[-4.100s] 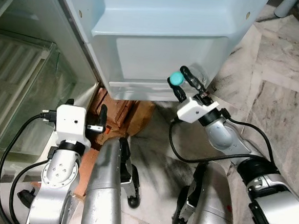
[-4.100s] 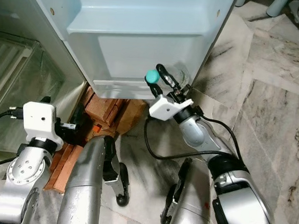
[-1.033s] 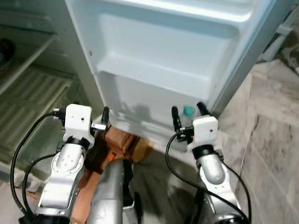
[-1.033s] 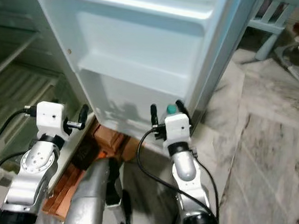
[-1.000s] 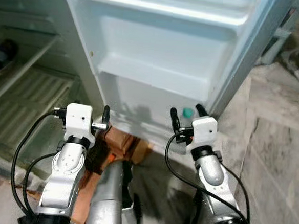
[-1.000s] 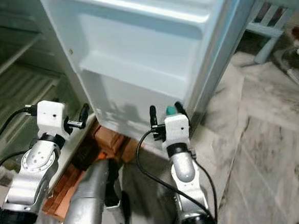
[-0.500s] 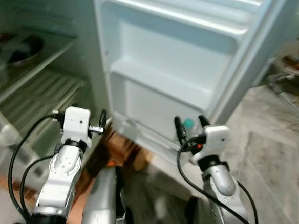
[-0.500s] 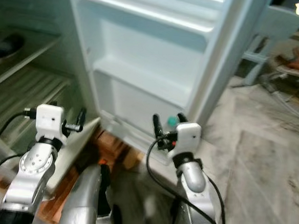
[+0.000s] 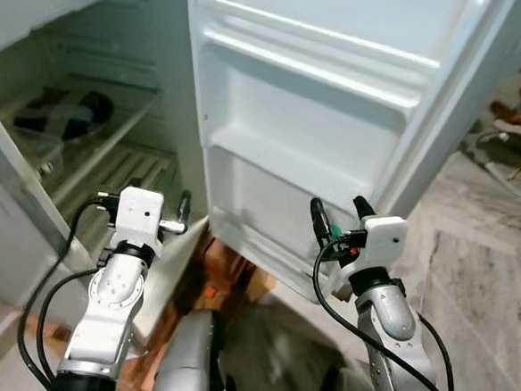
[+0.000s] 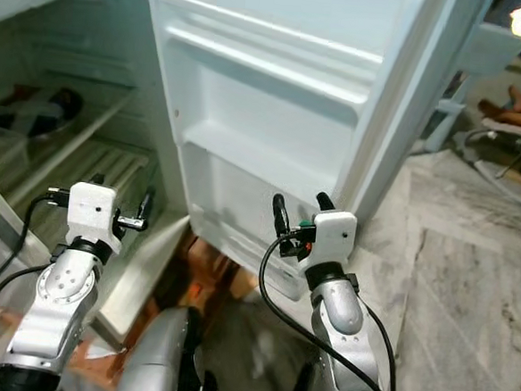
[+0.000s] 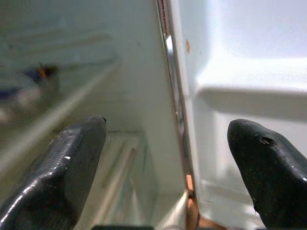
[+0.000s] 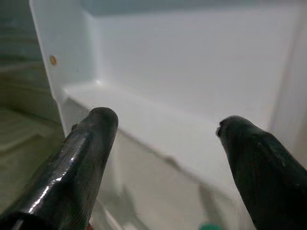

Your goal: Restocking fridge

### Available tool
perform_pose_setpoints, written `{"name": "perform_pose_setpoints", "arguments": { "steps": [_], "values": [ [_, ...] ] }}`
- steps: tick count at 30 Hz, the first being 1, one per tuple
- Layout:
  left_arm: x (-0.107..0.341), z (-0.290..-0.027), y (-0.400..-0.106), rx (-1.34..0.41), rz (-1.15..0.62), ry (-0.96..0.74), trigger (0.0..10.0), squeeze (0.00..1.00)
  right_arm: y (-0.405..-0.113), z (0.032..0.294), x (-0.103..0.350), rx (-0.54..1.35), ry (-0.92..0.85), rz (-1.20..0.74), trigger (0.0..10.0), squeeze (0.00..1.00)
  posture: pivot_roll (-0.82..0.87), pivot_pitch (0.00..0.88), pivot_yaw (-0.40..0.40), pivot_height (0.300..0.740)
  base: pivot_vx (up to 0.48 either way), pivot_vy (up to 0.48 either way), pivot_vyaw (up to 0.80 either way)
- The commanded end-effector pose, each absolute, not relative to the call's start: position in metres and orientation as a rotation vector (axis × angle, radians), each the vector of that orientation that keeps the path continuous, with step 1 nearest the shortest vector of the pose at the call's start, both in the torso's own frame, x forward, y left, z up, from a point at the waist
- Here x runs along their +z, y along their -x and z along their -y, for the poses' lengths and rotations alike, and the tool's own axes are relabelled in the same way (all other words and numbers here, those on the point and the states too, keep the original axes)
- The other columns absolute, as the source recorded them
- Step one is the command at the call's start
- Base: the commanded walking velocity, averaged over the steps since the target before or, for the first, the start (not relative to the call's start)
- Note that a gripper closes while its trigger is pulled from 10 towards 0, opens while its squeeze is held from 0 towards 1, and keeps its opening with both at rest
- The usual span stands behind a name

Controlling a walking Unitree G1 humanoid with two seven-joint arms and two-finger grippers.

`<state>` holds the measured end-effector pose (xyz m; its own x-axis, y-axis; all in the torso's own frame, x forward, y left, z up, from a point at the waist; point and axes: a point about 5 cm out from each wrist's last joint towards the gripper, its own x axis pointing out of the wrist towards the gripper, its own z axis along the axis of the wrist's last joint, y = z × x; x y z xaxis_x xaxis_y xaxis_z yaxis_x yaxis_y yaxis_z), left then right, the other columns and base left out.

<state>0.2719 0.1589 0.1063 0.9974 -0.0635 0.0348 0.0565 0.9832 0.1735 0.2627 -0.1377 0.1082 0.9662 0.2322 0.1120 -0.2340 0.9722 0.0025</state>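
The open fridge door (image 9: 337,129) carries white door shelves (image 9: 305,69). At ten o'clock, an inner fridge shelf (image 9: 112,145) holds a dark dish (image 9: 65,115). Marble floor (image 9: 486,292) lies at four o'clock.

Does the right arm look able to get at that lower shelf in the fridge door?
Probably yes: the right gripper is open right before the lower door shelf, with nothing between them.

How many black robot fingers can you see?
4. Two on the left gripper, spread beside the fridge's hinge edge; two on the right gripper, spread before the fridge door.
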Motion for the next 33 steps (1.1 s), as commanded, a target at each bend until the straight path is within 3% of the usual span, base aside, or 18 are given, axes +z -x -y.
{"name": "perform_pose_setpoints", "arguments": {
  "steps": [1, 4, 26, 33],
  "values": [
    [0.110, -0.160, -0.273, -0.069, 0.056, -0.192, 10.0, 0.00, -0.266, 0.138, 0.113, 0.230, -0.021, 0.129, 10.0, 0.00, 0.08, 0.000, 0.051, 0.722, 0.000, 0.000, 0.00],
    [0.110, -0.159, -0.273, -0.071, 0.057, -0.201, 10.0, 0.00, -0.267, 0.137, 0.112, 0.236, -0.015, 0.124, 10.0, 0.00, 0.09, 0.000, 0.052, 0.740, 0.000, 0.000, 0.00],
    [0.110, -0.153, -0.272, -0.113, 0.066, -0.251, 10.0, 0.00, -0.267, 0.142, 0.099, 0.216, 0.010, 0.084, 10.0, 0.00, 0.10, 0.000, 0.055, 0.740, 0.000, 0.000, 0.00],
    [0.102, -0.152, -0.267, -0.101, 0.034, -0.259, 10.0, 0.00, -0.255, 0.128, 0.079, 0.293, -0.023, -0.027, 10.0, 0.00, 0.09, 0.000, 0.053, 0.740, 0.000, -0.329, 0.00]
  ]
}}
